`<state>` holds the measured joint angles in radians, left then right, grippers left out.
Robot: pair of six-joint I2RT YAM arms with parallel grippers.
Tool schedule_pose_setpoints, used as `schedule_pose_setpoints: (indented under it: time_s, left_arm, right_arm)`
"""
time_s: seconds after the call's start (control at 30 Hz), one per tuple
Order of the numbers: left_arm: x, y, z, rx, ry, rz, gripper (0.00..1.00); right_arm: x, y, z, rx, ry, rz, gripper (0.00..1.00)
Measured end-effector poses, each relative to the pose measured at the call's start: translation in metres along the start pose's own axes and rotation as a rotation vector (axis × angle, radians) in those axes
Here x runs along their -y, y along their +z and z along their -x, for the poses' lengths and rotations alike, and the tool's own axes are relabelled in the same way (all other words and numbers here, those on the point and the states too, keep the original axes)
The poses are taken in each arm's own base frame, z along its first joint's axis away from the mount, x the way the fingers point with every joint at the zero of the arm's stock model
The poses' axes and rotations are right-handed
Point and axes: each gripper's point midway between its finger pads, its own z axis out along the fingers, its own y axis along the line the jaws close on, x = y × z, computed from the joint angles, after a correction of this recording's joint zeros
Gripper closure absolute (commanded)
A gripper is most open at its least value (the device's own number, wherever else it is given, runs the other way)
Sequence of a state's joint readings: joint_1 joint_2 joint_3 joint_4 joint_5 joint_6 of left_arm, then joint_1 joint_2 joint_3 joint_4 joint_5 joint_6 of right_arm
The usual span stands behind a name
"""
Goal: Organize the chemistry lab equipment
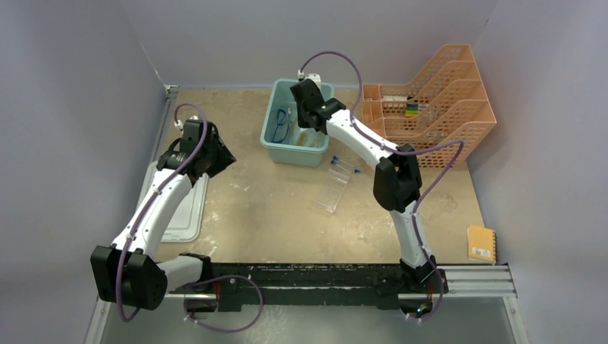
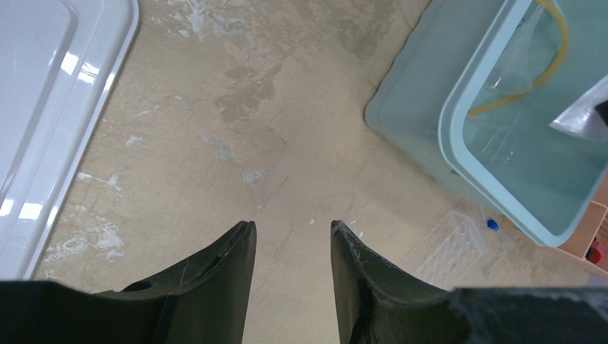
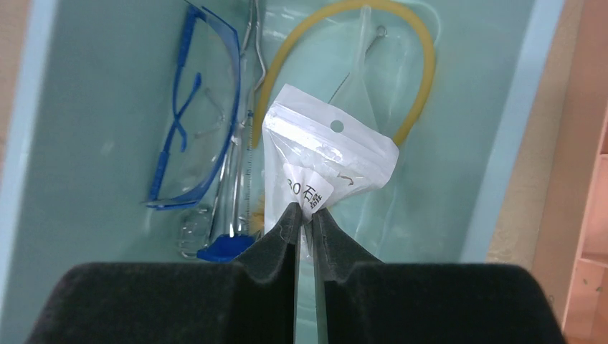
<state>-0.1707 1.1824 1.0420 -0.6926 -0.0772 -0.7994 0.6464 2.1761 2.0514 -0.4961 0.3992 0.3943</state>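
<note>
My right gripper (image 3: 304, 211) is shut on a small clear plastic packet (image 3: 326, 161) and holds it over the light teal bin (image 1: 276, 118); it also shows from above (image 1: 305, 107). In the bin lie blue-framed goggles (image 3: 192, 115), metal tongs (image 3: 236, 143), an amber rubber tube (image 3: 419, 79), a thin brush (image 3: 355, 72) and a blue-capped tube (image 3: 222, 247). A clear rack (image 1: 331, 192) and three blue-capped tubes (image 1: 344, 165) lie on the table in front of the bin. My left gripper (image 2: 290, 233) is open and empty above bare table, left of the bin (image 2: 502, 208).
A white lid (image 1: 183, 215) lies at the left under my left arm, also in the left wrist view (image 2: 43, 107). An orange mesh tiered tray (image 1: 437, 100) stands at the back right. A small yellow notebook (image 1: 481, 244) lies near the right front edge.
</note>
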Motion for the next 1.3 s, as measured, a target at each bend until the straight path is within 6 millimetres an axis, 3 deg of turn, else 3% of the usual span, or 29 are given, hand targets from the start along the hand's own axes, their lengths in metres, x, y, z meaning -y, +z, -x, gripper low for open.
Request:
schedule_pose_setpoints:
  time_s: [0.17,0.43,0.8,0.9,1.03,1.17,1.3]
  left_arm:
    - [-0.001,0.009,-0.002,-0.015,0.009,0.013,0.58]
    - [-0.007,0.023,-0.007,-0.044,0.013,0.053,0.55]
    - [-0.003,0.024,-0.004,-0.041,0.016,0.048,0.49]
    - [0.001,0.023,-0.006,-0.053,0.022,0.025,0.46]
    - [0.012,0.022,-0.007,-0.066,0.027,-0.035,0.39]
    - [0.023,0.019,-0.009,-0.075,0.036,-0.102,0.34]
    - [0.034,0.015,-0.005,-0.06,0.065,-0.163,0.34]
  right_arm:
    - [0.006,0.025,-0.013,-0.041,-0.021,-0.022,0.86]
    - [0.011,0.046,-0.007,-0.028,-0.046,-0.042,0.64]
    - [0.011,0.042,0.008,0.001,-0.073,-0.017,0.54]
    - [0.007,0.023,0.016,0.008,-0.06,0.03,0.47]
    - [0.016,-0.03,0.032,0.047,-0.027,0.08,0.43]
    - [0.035,-0.097,0.049,0.124,0.037,0.113,0.39]
    - [0.065,-0.139,0.036,0.145,0.105,0.079,0.35]
